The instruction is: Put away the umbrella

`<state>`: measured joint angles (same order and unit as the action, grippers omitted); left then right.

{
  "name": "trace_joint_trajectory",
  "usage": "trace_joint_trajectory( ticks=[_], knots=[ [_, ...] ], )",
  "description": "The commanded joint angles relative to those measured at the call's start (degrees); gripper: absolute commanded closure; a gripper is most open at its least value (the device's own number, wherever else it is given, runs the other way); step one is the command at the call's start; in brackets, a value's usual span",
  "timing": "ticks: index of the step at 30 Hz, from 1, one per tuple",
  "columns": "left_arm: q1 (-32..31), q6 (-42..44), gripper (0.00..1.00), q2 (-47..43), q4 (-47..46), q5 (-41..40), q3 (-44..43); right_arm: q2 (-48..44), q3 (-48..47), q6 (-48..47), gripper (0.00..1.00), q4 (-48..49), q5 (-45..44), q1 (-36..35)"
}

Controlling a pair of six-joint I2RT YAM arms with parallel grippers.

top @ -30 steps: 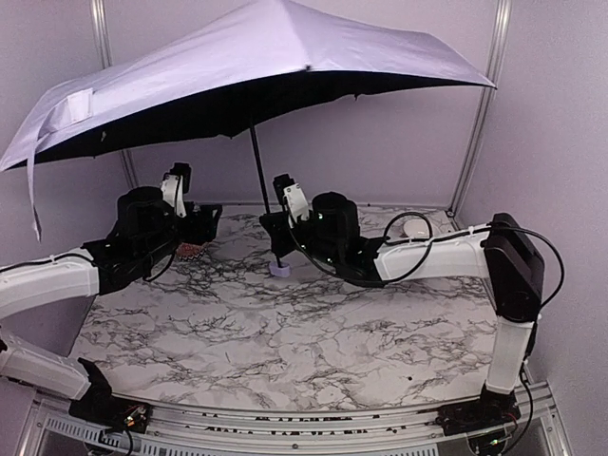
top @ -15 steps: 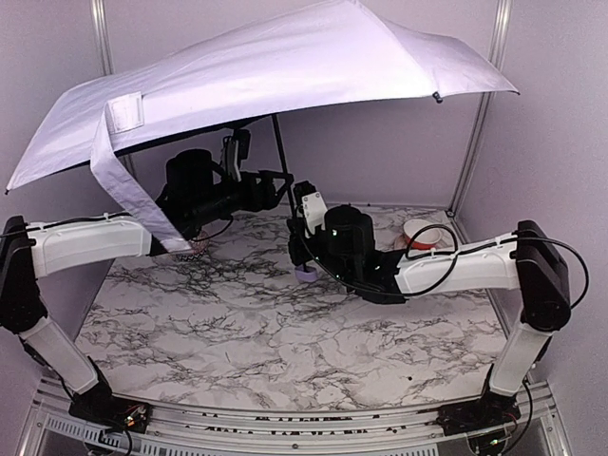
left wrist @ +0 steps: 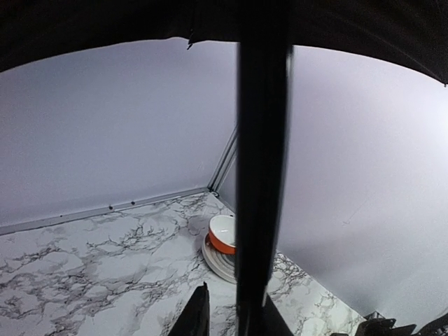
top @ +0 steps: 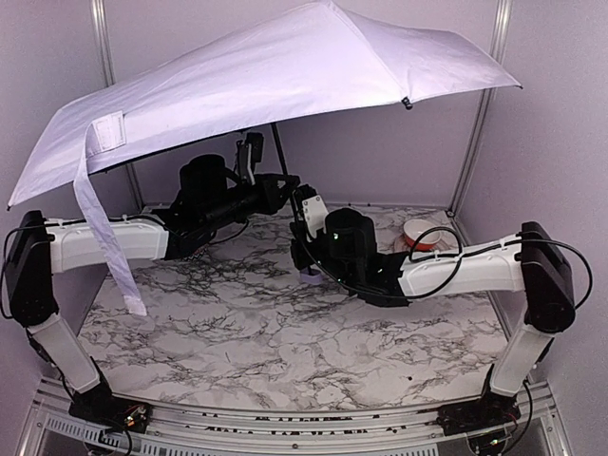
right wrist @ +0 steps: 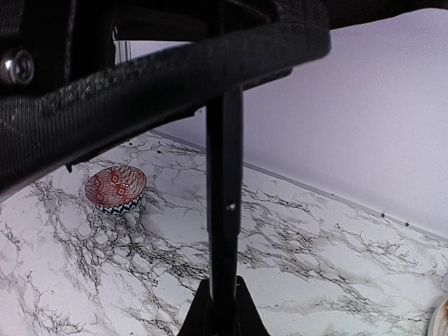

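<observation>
Umbrella (top: 285, 76) now seemingly gripped by left gripper (left wrist: 236, 318) too, right gripper (right wrist: 222, 308) clamped lower.

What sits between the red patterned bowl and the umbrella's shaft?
Nothing. The right wrist view shows only bare marble table between the bowl and the black umbrella shaft.

One open lavender umbrella (top: 285, 66); two white-and-black robot arms, a left arm (top: 104, 242) and a right arm (top: 456, 271); two bowls, one orange-and-white bowl (left wrist: 222, 234), one small red patterned bowl (right wrist: 115, 187); one marble table (top: 285, 342).
</observation>
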<state>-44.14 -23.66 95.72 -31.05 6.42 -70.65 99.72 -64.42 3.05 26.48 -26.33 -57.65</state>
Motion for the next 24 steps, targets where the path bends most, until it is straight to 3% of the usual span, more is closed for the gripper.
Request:
trace_joint_trajectory(
  ticks=[1, 5, 8, 9, 10, 11, 13, 15, 20, 24],
  knots=[
    [-0.2, -0.2, 0.89, 0.7, -3.1, -0.7, -1.8, -2.3, -0.5, -0.2, 1.00, 4.0, -3.6, -0.1],
    [-0.2, -0.6, 0.99, 0.4, -3.2, -1.3, -1.4, -2.5, -0.5, -0.3, 1.00, 3.7, -3.4, -0.2],
    [-0.2, -0.7, 1.00, 0.1, -3.3, -1.8, -0.9, -3.0, -0.2, -0.8, 0.97, 3.3, -2.9, -0.1],
    [-0.2, -0.6, 1.00, -0.1, -3.3, -1.9, -0.8, -3.5, 0.1, -1.4, 0.82, 3.1, -2.7, -0.1],
    [-0.2, -0.5, 1.00, -0.4, -3.3, -1.9, -0.6, -4.1, 0.7, -2.0, 0.54, 3.1, -2.6, 0.0],
    [-0.2, -0.3, 1.00, -0.6, -3.3, -1.8, -0.4, -4.9, 1.5, -2.9, 0.37, 3.2, -2.4, 0.0],
    [-0.2, 0.5, 1.00, -1.4, -3.3, -1.0, 0.4, -7.4, 4.4, -5.6, 0.14, 4.7, -2.1, 0.6],
    [-0.2, 1.6, 1.00, -2.6, -3.3, 0.5, 1.2, -10.9, 7.8, -8.9, 0.02, 6.3, 1.3, 2.3],
    [-0.3, 3.2, 1.00, -5.0, -3.2, 8.3, 3.6, -20.3, 11.6, -14.3, 0.00, 0.4, 25.8, 11.4],
    [-2.0, 5.0, 1.00, -5.4, -3.1, 16.8, 4.8, -21.8, 5.7, -16.3, 0.00, -10.4, 43.3, 15.6]
  ],
)
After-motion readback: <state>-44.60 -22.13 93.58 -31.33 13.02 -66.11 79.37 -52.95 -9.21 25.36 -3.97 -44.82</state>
